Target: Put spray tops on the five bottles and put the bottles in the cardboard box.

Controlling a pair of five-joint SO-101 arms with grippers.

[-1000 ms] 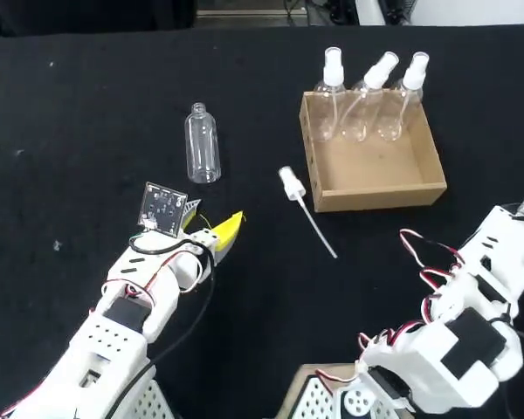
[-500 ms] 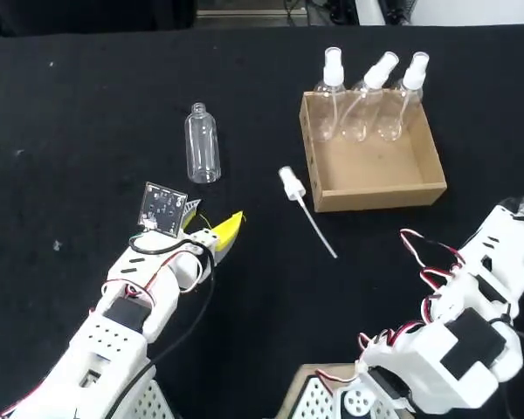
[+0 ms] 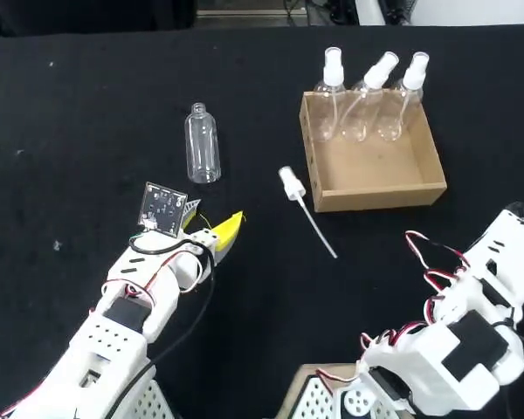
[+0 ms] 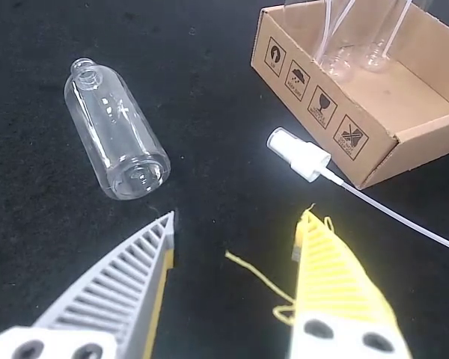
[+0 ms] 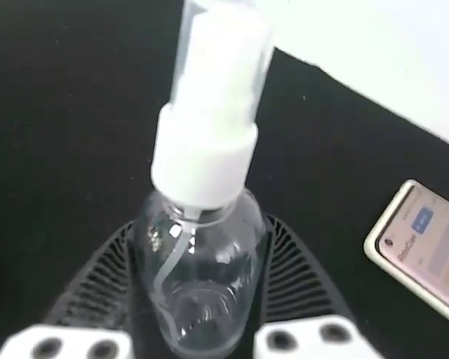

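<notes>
Jaws of left gripper (image 4: 238,218) spread wide, nothing between, low over table (image 3: 70,105) at front left. Just beyond: open bottle (image 3: 203,145) on its side, no top, neck pointing away. Further right: loose spray top (image 3: 292,184) with tube, flat on table, just beside box (image 3: 380,195) at near-left corner. In box: three topped bottles (image 3: 332,103) leaning on far wall. Far right, well apart from box: right gripper (image 5: 203,224) clenched on fifth bottle (image 5: 202,269), top fitted

Brown box (image 3: 375,197), clear bottles (image 3: 202,144) w/ white tops (image 3: 333,63), black table (image 3: 70,105), yellow/grey ribbed left tool (image 4: 239,218).
</notes>
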